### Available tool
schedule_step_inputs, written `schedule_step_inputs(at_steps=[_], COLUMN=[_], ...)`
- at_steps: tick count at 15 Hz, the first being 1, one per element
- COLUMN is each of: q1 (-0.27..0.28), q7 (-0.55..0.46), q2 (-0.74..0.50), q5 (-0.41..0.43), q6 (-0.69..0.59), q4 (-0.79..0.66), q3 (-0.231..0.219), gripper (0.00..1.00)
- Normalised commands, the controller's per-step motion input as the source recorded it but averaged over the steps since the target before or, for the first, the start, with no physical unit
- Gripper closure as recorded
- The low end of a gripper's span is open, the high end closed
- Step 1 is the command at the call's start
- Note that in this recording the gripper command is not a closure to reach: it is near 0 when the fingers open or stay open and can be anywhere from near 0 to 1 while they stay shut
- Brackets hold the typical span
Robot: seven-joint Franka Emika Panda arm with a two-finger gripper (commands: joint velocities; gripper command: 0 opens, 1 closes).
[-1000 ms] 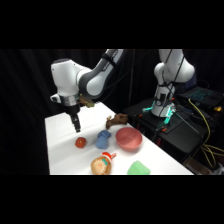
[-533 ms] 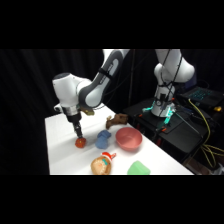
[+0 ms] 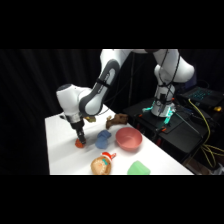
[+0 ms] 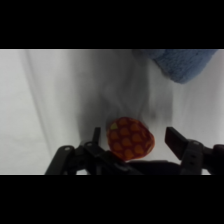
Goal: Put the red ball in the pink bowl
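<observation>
Now: end effector (image 4: pixel 134 142) wide open, straddling ball (image 4: pixel 130 138) on surface; fingers either side, none touching; bowl (image 3: pixel 128 138) well apart.

bench (image 4: pixel 45 100): white, smooth, matt. red ball (image 4: pixel 130 138): red-orange, its surface patterned with small yellowish patches, matt. blue item (image 4: pixel 182 62): soft, fuzzy, cloth-like weave. pink bowl (image 3: pixel 128 138): smooth, plain, plastic look. gripper (image 4: pixel 132 142): black, hard, matt. arm (image 3: pixel 90 97): white glossy shell.
</observation>
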Motion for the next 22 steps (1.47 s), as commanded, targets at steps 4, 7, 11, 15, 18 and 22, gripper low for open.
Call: schedule_step_inputs(at_steps=[4,7,11,15,18,22], q1=[-0.076,-0.061,-0.028,0.049,0.115,0.098], q7=[-0.11,-0.1,-0.06,0.02,0.08,0.06], q2=[0.12,0.02,-0.13,-0.46,-0.66,-0.73], q5=[0.12,0.089,0.035,-0.043,-0.137,-0.118], q6=[0.09,0.05,-0.03,-0.24,-0.25,-0.11], q4=[0.15,0.12,0.04,-0.19,-0.44,-0.66], q3=[0.088,0.057,0.003,-0.058,-0.104,-0.048], gripper=[1.0,1.0,0.17,0.17,0.17,0.17])
